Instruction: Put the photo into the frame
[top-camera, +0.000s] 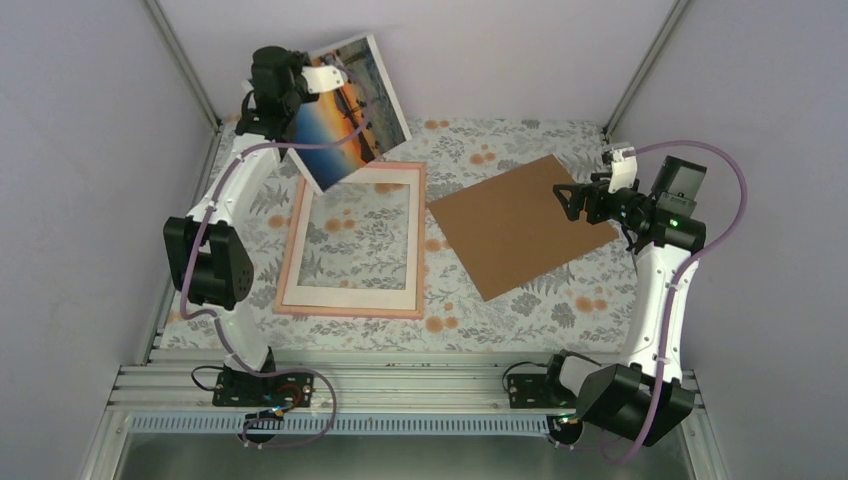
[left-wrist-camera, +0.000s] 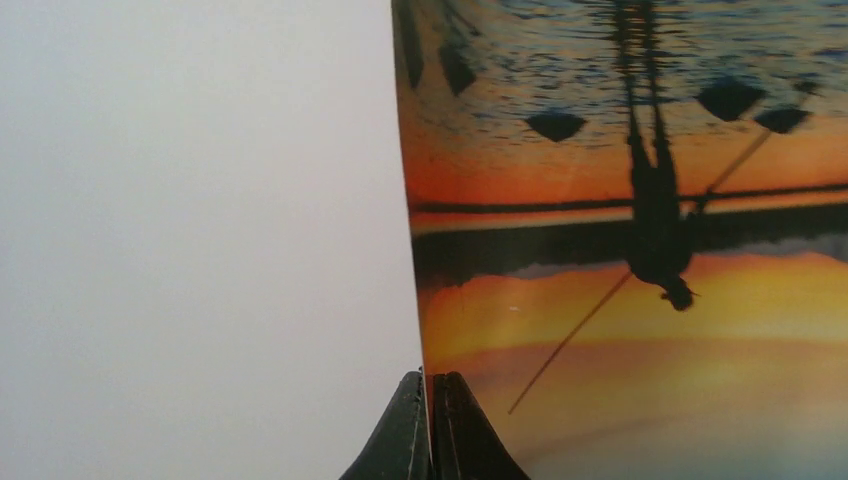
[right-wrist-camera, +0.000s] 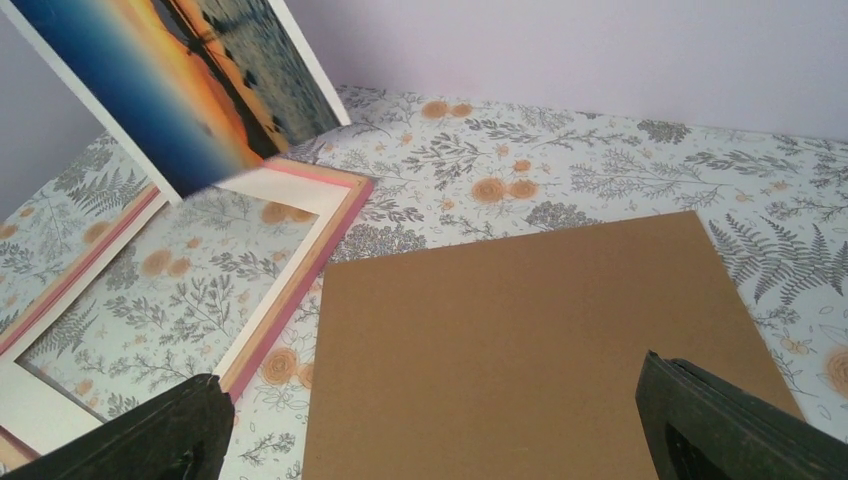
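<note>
The photo (top-camera: 350, 115) hangs tilted in the air over the far end of the frame (right-wrist-camera: 305, 285), which lies flat with its long axis running near to far. The left gripper (left-wrist-camera: 432, 425) pinches 1 edge of the photo, so the opening lies below it and nearer. The right gripper (top-camera: 572, 203), spread and holding nothing, hovers over the brown board (top-camera: 510, 225).
</note>
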